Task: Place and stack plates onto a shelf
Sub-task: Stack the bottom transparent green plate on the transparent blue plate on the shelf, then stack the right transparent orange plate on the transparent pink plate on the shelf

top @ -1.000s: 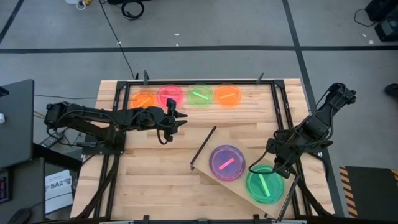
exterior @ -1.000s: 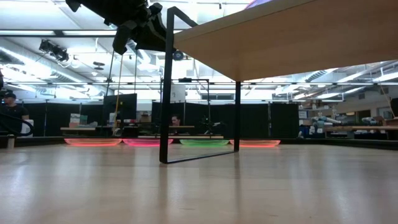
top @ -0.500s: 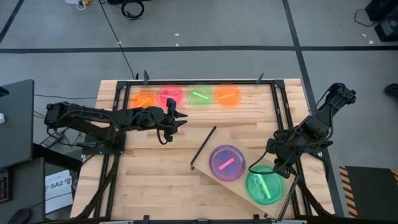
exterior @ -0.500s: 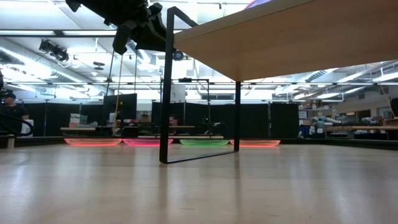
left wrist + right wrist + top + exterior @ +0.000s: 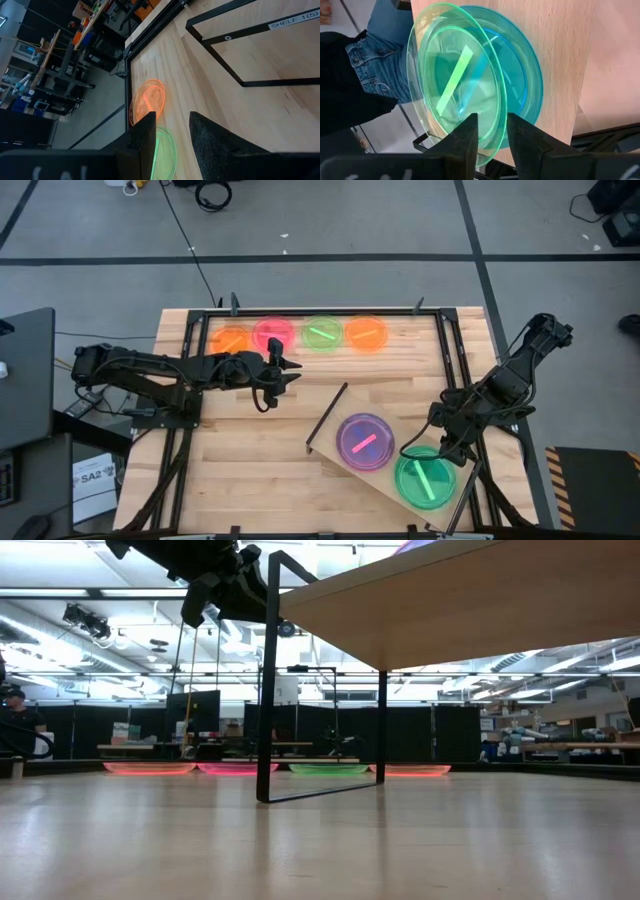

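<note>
Seen from above, the left gripper (image 5: 272,385) hangs over the plank tabletop (image 5: 250,460) near the far row of plates, its two dark fingers (image 5: 210,142) standing apart with nothing between them. Along the far edge of the table lie four small round translucent plastic plates side by side: an orange plate (image 5: 232,340), a pink plate (image 5: 273,334), a green plate (image 5: 322,334) and a second orange plate (image 5: 365,333). Nearer the front and to the right stands the light wooden rectangular shelf (image 5: 385,480) on thin black metal legs (image 5: 268,680), set at an angle to the table edges. On its board sit two stacks. The left one shows a purple-looking top plate with a pink streak (image 5: 364,442); how many plates lie in that stack cannot be told. The right stack is two plates: a green plate with a bright streak (image 5: 455,95) lying tilted on a blue plate (image 5: 522,85), offset so the blue rim shows beside it. The right gripper (image 5: 443,446) is at the edge of this green plate, and the plate's rim runs between its slightly parted fingers (image 5: 465,142); they are opening to let the rim go.
</note>
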`<state>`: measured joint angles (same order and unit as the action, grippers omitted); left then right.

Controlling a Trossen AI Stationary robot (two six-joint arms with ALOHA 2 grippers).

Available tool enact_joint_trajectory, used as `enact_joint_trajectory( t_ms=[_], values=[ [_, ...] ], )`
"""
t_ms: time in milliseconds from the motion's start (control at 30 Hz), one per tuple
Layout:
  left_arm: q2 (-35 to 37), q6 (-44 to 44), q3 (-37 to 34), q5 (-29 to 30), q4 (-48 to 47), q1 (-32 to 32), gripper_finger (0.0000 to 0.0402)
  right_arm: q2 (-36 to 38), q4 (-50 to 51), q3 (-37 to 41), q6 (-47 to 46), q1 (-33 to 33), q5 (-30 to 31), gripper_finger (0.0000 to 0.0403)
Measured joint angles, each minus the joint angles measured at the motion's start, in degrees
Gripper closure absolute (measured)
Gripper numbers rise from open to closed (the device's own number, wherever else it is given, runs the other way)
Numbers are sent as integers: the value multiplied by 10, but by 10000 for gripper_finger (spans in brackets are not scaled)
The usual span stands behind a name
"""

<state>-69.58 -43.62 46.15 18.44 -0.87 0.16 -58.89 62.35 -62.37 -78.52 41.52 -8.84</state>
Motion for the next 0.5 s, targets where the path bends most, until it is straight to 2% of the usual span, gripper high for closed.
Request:
enact_joint_trajectory(
  t_ms=[500],
  values=[
    [0,0,0,0,0,0,276,0,17,0,-25,0,-13,254]
  ],
)
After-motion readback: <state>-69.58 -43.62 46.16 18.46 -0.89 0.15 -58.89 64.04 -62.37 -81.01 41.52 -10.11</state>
